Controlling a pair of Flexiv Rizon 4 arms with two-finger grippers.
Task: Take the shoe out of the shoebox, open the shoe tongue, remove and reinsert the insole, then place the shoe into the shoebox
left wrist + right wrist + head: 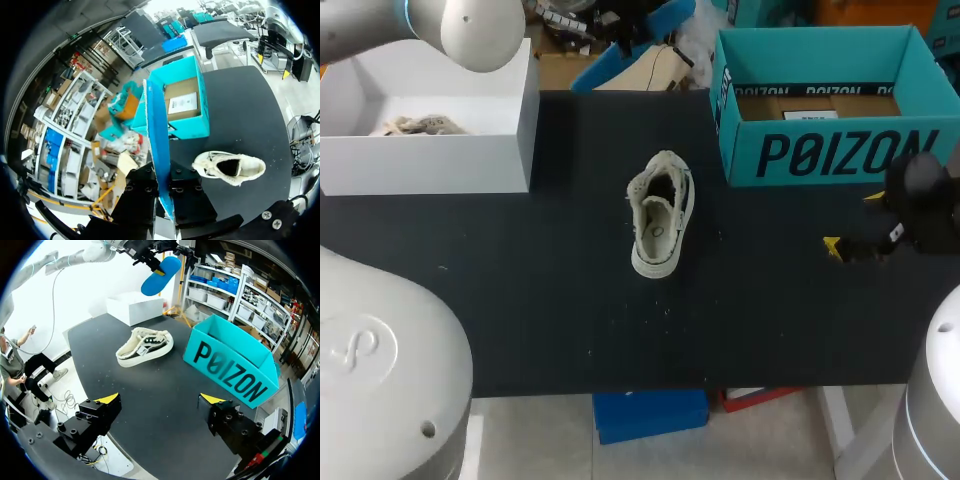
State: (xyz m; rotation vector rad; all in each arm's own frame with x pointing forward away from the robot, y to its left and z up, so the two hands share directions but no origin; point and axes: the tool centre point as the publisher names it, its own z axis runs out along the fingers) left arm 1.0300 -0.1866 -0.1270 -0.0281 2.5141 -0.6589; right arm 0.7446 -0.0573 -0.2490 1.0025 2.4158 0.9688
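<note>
You had the left gripper (165, 181) clamped on the blue insole (159, 150), held high over the far edge of the table (520, 300), while the shoe (660, 215) lay mid-table, opening up, left of and nearer than the teal shoebox (820, 152). To reinsert it well, I judged you needed to line the insole's length up with the shoe and feed one end in low under the tongue. Your right gripper (853, 222), fingers apart and empty near the shoebox, looked best used to brace the shoe against sliding.

cream shoe (660, 215), blue insole (161, 276), teal shoebox (820, 155)
</note>
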